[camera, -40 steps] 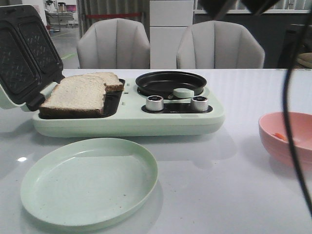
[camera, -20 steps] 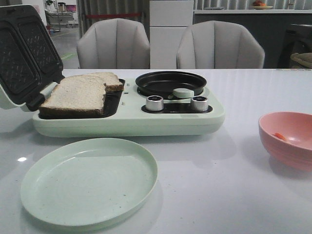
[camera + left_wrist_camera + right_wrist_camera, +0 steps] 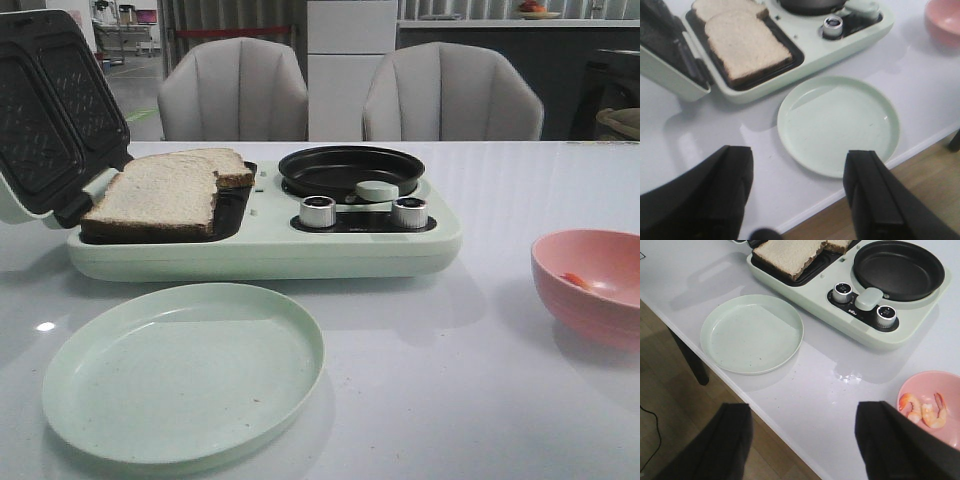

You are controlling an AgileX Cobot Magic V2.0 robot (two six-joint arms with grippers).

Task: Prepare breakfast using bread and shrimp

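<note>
Front view shows the white bench (image 3: 480, 400) with a pale green breakfast maker (image 3: 265, 245) set toward its far left. Its waffle-patterned lid (image 3: 50, 110) stands open at the left end. The bread (image 3: 160, 195), two slices with dark crust, lies flat on the maker's left hotplate, the nearer slice partly overlapping the farther one. On the maker's right half sits a black frying pan (image 3: 350, 168), with two silver knobs (image 3: 317, 211) just in front of it. A pale green plate (image 3: 183, 370) rests on the bench near the front edge, just in front of the maker and apart from it. A pink bowl (image 3: 590, 285) stands close to the right edge of the bench, well apart from the maker. The right wrist view looks into that bowl, where the shrimp (image 3: 922, 410), a few curved pink and white pieces, lie together at the bottom.

Neither arm appears in the front view. In the left wrist view the left gripper (image 3: 800, 195) hangs over the front edge of the bench, its fingers spread wide and holding nothing. In the right wrist view the right gripper (image 3: 805, 445) is likewise spread wide with nothing between its fingers, above the bench's front edge near the bowl.
</note>
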